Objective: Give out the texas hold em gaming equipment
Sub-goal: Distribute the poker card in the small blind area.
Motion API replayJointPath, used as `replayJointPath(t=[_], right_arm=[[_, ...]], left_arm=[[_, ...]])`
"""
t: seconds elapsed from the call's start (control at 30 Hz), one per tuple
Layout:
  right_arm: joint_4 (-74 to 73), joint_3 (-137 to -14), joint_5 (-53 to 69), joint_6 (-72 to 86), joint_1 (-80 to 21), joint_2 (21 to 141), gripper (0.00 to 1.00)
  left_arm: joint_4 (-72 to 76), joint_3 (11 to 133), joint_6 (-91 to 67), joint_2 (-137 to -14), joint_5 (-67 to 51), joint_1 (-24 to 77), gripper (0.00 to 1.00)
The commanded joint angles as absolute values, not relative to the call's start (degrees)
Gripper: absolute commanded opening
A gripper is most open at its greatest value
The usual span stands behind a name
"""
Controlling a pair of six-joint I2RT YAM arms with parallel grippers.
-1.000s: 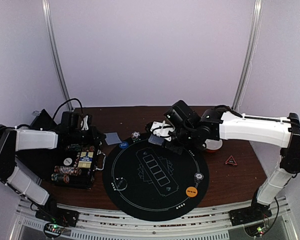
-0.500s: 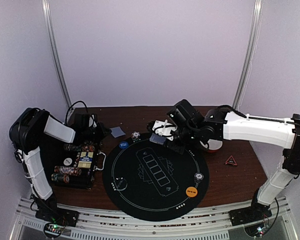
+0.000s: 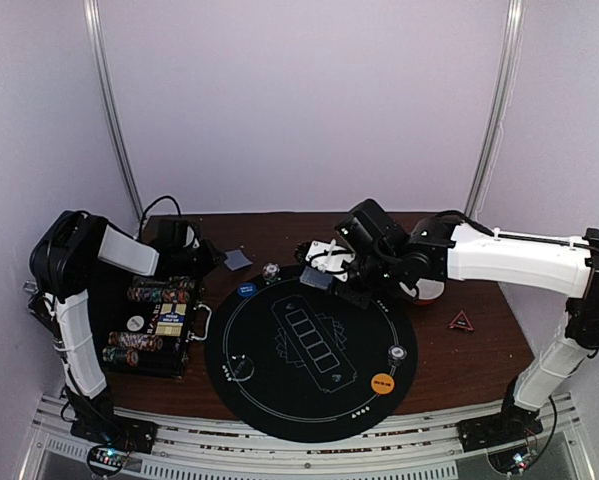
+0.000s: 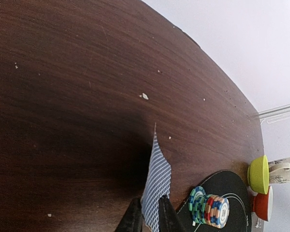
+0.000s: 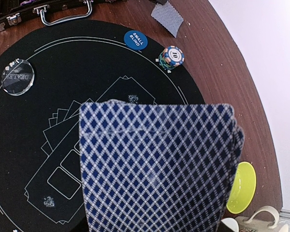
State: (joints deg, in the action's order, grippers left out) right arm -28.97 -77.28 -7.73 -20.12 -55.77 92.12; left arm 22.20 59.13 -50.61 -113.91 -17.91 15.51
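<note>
1. Furthest left, an open black carrying case point(image 3: 154, 330) sits on the brown wooden table point(image 3: 479, 360), with rows of striped poker chips inside.
2. Left gripper point(image 4: 149, 218), just beyond the case. Its fingers are slightly apart and opening at the near edge of a single grey-blue diamond-backed playing card point(image 4: 157, 186). The card is tilted on edge over bare wood, off the mat; whether its far corner touches the wood cannot be told.
3. Round blue plastic disc point(image 3: 246, 290), lettered SMALL BLIND, lies flat on the far-left rim of the round black felt mat point(image 3: 279, 400).
4. Clear round disc point(image 5: 17, 77), lettered DEALER, lies flat on the mat's near-left part.
5. Short stack of multicoloured poker chips point(image 3: 270, 270) stands upright at the mat's far rim, between the single card and the right gripper.
6. Right gripper point(image 3: 321, 274), over the mat's far edge, is clamped on a deck of blue diamond-backed playing cards point(image 5: 157, 169). The deck fills the wrist view and hides the fingers.
7. Round orange disc point(image 3: 382, 382) lies flat on the mat's near-right part.
8. Second clear round disc point(image 3: 397, 352) lies just beyond the orange one, near the mat's right rim.
9. Yellow-green bowl point(image 5: 242, 188), white-and-orange bowl point(image 3: 429, 291) and white mug point(image 5: 261, 223) are grouped on the wood off the mat's far-right side. The right arm partly hides them in the top view.
10. Small red triangle point(image 3: 462, 321) lies on bare wood right of the mat, apart from it.
</note>
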Motion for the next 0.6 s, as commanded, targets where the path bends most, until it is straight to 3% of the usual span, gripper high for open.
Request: replayJointPath(t=[0.0, 0.3, 0.47, 0.57], right_arm=[[-29.08, -77.49, -7.89, -19.34, -55.44, 90.36, 0.5], [-29.71, -78.22, -7.73, -19.34, -55.41, 90.65, 0.5], [-29.88, -78.61, -7.82, -19.47, -55.39, 90.61, 0.5], [-30.06, -79.12, -7.61, -19.6, -55.39, 90.85, 0.5]], left_arm=[[16.11, 61.11, -47.64, -114.49, -14.84, 15.82, 0.19], [6.07, 64.21, -43.87, -106.43, -5.76, 16.2, 0.58], [5.09, 62.84, -41.46, -99.75, -3.99, 18.53, 0.72], [3.31, 63.01, -38.75, -95.17, -3.56, 20.16, 0.75]])
